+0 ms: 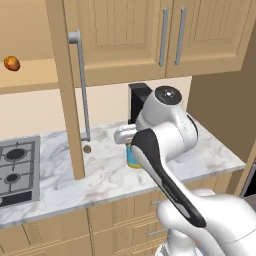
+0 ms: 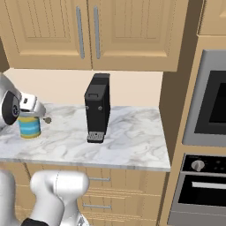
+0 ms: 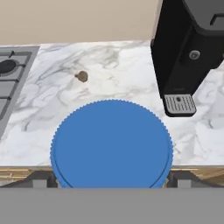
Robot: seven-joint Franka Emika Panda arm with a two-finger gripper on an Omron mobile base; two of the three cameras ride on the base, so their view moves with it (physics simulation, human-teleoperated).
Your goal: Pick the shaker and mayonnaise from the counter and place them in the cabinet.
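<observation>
Gripper spread wide, fingertips flanking the mayonnaise lid, no squeeze visible. Jar stands upright on the marble counter, left of the black coffee machine. Small brown shaker sits further back, near the stove.

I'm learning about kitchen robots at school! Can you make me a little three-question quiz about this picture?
1. True or false: the mayonnaise jar has a red lid.
2. What stands on the counter to the right of the jar? A) a toaster B) a black coffee machine C) a kettle
3. Fill in: the orange-red fruit sits on the open cabinet ____.

Key: 1. False, the lid is blue. 2. B. 3. shelf.
</observation>
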